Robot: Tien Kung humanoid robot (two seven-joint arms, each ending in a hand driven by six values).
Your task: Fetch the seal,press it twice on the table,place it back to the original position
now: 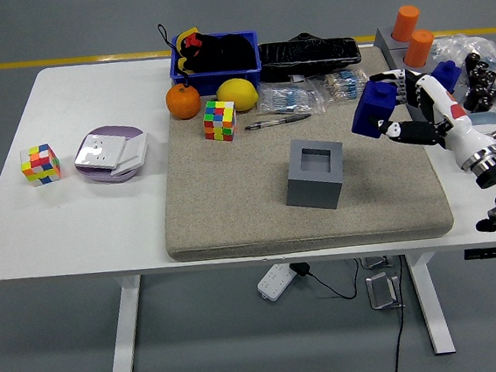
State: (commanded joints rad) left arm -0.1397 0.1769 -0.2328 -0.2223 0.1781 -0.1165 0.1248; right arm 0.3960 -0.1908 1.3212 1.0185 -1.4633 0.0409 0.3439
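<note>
A robotics lab or workshop: grey floor with a yellow line [60,60], white table [76,229] of test props, cables [363,285] beneath.

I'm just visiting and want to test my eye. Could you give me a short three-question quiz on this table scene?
1. True or false: the blue seal sits inside the grey holder.
2. Which hand holds the seal: A) left, B) right?
3. Fill in: the pen lies just right of the ____ on the mat.

Key: 1 false, it is lifted clear, the holder's socket empty. 2 B. 3 puzzle cube.
</note>
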